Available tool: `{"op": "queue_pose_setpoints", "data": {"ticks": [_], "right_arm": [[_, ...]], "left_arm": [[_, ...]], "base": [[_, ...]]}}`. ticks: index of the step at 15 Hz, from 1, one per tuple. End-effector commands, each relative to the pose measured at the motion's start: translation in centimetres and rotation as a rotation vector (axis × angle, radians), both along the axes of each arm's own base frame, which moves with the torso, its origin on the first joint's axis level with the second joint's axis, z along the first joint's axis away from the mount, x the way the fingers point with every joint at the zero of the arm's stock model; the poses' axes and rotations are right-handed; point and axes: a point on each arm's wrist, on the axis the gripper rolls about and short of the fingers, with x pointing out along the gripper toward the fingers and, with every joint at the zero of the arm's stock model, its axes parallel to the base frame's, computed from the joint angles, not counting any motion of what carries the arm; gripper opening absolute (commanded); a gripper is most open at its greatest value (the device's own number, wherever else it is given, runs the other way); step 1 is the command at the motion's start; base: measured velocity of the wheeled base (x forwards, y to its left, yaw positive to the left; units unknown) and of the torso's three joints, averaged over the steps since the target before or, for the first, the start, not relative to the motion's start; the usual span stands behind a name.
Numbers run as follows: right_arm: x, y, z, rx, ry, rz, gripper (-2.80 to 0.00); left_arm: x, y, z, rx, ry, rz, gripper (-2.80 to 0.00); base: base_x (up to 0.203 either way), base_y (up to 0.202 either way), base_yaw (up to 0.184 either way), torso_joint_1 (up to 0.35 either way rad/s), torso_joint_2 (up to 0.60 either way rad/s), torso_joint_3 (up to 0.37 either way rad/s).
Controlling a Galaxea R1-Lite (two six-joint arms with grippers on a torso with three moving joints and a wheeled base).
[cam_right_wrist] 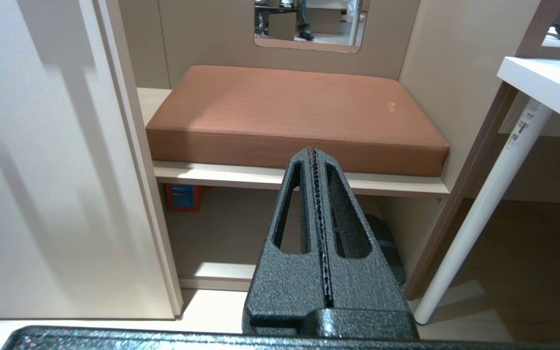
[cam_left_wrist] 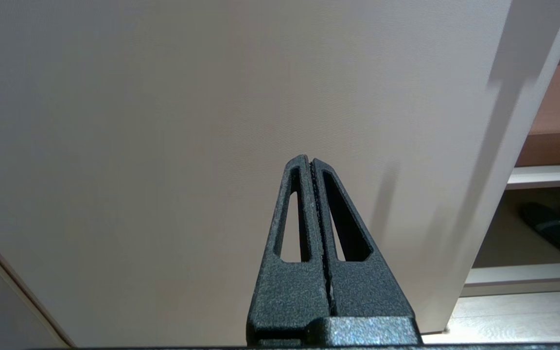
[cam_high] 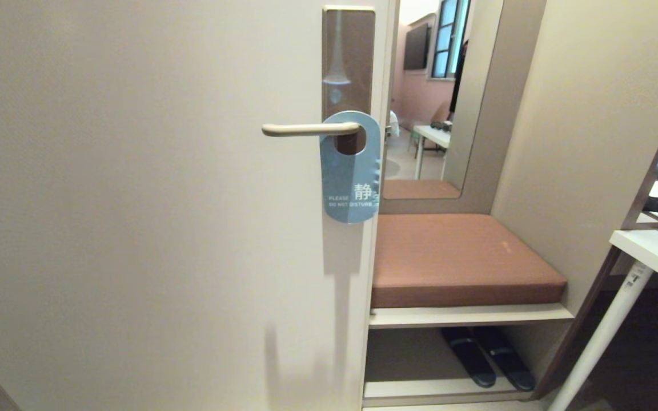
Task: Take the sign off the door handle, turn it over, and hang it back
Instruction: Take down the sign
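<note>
We see the sign (cam_high: 350, 171) hanging blue side out on the door handle (cam_high: 306, 129), ready for lifting off. Our left gripper (cam_left_wrist: 311, 163) and right gripper (cam_right_wrist: 314, 153) wait low, fingers pressed together, empty.

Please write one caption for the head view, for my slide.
Blue-grey sign hangs on the beige door handle, its "do not disturb" face outward.

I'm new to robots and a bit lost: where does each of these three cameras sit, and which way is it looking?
Head: on the robot's head, facing the door, sign on the door handle; no arm shows.
Left wrist: behind the shut left claw, facing the door's lower part.
Right wrist: behind the shut right claw, facing the brown cushion.
All three share door and cushion.
</note>
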Motion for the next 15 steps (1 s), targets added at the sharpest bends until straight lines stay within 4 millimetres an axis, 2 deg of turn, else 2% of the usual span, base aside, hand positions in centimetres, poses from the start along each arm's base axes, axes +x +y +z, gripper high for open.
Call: {"op": "queue_pose_setpoints", "data": {"ticks": [1,15], "right_arm": [[0.0,0.0,-0.01,0.0,0.001,0.001,-2.8],[0.0,0.01,-0.01,-0.01,0.0,0.004,-2.8]], "left_arm": [[0.0,0.0,0.0,0.0,0.0,0.002,-2.8],[0.0,0.0,0.0,0.0,0.0,0.0,-2.8]], "base": [[0.0,0.0,0.0,0.0,0.0,0.0],[0.0,0.0,0.0,0.0,0.0,0.0]]}}
